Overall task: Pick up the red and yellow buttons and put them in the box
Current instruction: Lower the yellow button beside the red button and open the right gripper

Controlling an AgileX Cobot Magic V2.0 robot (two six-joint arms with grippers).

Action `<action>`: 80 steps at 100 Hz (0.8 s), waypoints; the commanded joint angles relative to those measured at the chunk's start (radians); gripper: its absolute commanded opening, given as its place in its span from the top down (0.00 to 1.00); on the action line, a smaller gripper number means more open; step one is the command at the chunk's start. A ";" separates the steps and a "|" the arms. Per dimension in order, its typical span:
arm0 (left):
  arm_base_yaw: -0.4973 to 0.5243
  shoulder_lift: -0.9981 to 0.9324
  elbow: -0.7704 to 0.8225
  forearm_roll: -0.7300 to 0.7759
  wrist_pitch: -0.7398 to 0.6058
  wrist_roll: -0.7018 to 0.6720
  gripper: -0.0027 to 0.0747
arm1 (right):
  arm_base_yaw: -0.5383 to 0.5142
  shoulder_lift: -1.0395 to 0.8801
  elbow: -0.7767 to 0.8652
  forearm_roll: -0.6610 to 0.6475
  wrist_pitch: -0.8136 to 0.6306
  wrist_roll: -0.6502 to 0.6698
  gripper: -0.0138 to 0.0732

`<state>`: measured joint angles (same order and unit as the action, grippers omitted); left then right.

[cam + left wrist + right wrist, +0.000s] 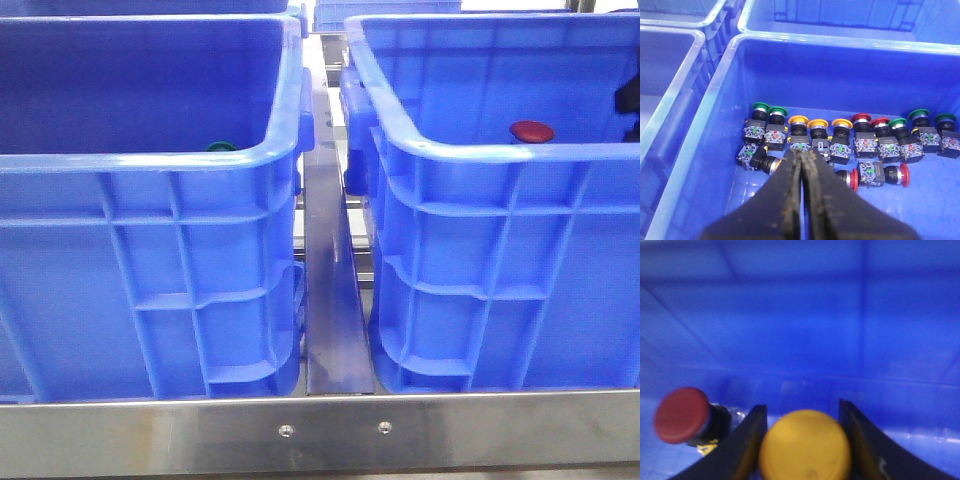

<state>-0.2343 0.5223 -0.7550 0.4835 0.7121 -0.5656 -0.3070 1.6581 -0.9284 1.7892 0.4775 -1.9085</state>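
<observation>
Right wrist view has the clearest story: the right gripper (802, 440) has a yellow button (805, 446) sitting between its two dark fingers, cap facing the camera. The fingers look snug against its sides, so I'd call that a grasp, though the actual contact points are blurry. Just outside one finger is a red button (681, 415) lying on the blue crate floor (920, 440), apart from the jaws. My read is the yellow one is being dropped off in the box, beside a red one already there, so the next move would be letting go and backing straight up without knocking the red one. In the front view that same red cap (532, 131) peeks over the rim of the right-hand crate (500, 150); the arms themselves are mostly hidden behind the tall walls. Over on the left wrist view, the left gripper (803, 165) is clenched with nothing in it, hovering above a row of green, yellow and red push buttons (850, 135) in the supply crate (715, 100); its fingers cover a couple of them.
</observation>
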 commanded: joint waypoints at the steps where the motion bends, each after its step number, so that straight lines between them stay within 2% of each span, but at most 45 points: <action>1: 0.003 0.003 -0.023 0.013 -0.075 -0.009 0.99 | -0.006 -0.012 -0.058 0.109 0.068 -0.023 0.61; 42: 0.003 0.003 -0.023 0.013 -0.075 -0.009 0.99 | -0.006 0.087 -0.145 0.109 0.067 -0.064 0.61; 80: 0.003 0.003 -0.023 0.011 -0.075 -0.009 0.99 | -0.006 0.144 -0.129 0.109 0.063 -0.064 0.60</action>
<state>-0.2343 0.5223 -0.7550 0.4815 0.7121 -0.5656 -0.3070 1.8329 -1.0514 1.8217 0.5157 -1.9619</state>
